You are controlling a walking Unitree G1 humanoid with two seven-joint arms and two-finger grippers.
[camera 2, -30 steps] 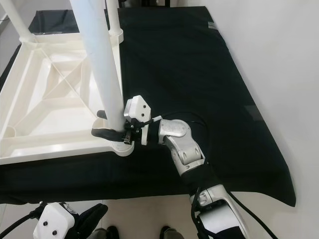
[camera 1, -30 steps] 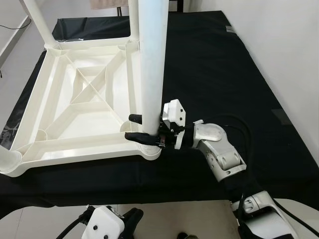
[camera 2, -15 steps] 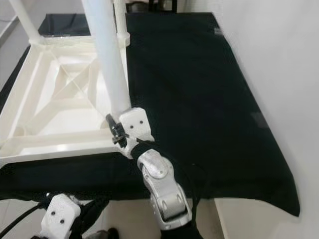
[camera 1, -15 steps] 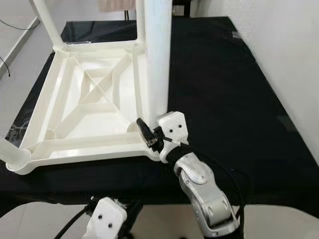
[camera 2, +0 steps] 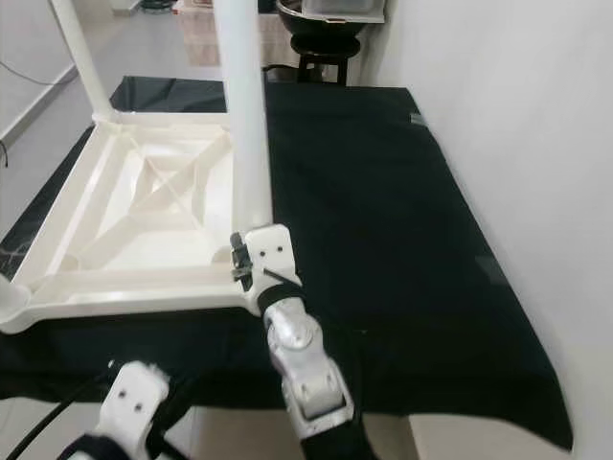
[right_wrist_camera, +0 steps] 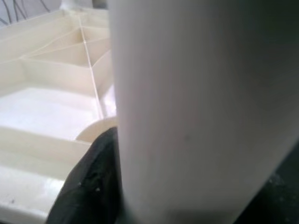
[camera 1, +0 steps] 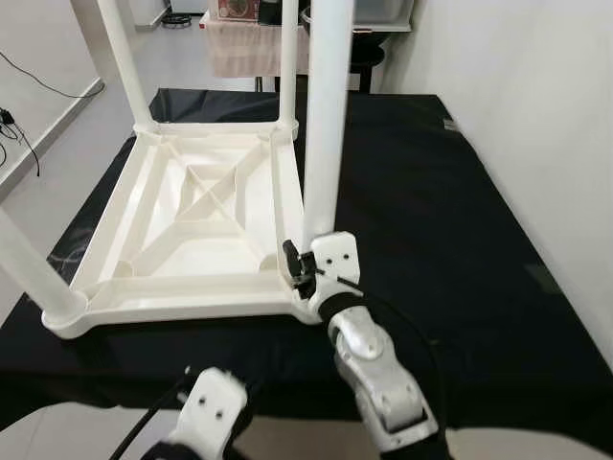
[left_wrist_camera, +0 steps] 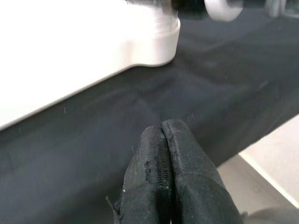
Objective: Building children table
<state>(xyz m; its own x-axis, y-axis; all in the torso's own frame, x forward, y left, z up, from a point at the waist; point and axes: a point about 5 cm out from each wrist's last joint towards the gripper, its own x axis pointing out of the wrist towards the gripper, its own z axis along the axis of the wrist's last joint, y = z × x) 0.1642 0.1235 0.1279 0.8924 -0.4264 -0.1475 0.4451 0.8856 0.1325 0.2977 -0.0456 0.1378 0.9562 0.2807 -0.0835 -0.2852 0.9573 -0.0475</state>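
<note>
A white plastic tabletop [camera 1: 182,230] lies upside down on a worktop [camera 1: 421,192] covered in black cloth, its ribbed underside facing up. Four white legs stand up from its corners: the near-right leg [camera 1: 324,125], the far-right leg [camera 1: 289,57], the far-left leg [camera 1: 124,62] and the near-left leg [camera 1: 29,268]. All four sit in the corner sockets and rise about upright.

The right hand [camera 1: 295,270] is at the tabletop's near-right corner, at the foot of the near-right leg. Its black fingers [right_wrist_camera: 88,186] are clamped on that leg just above the socket; in the right wrist view the leg [right_wrist_camera: 196,107] stands right against one finger, with the tabletop's ribs [right_wrist_camera: 56,70] behind it. The silver right arm [camera 1: 378,383] reaches up to this corner from the worktop's near edge.

The left hand [left_wrist_camera: 161,133] hangs low, below the tabletop's near edge and off the worktop. Its two fingers are pressed together on nothing. In the left wrist view they point toward the black cloth, with the tabletop's rounded corner [left_wrist_camera: 154,37] beyond them.

Past the tabletop's far side stands a small stand [camera 1: 254,43] draped in cloth.
</note>
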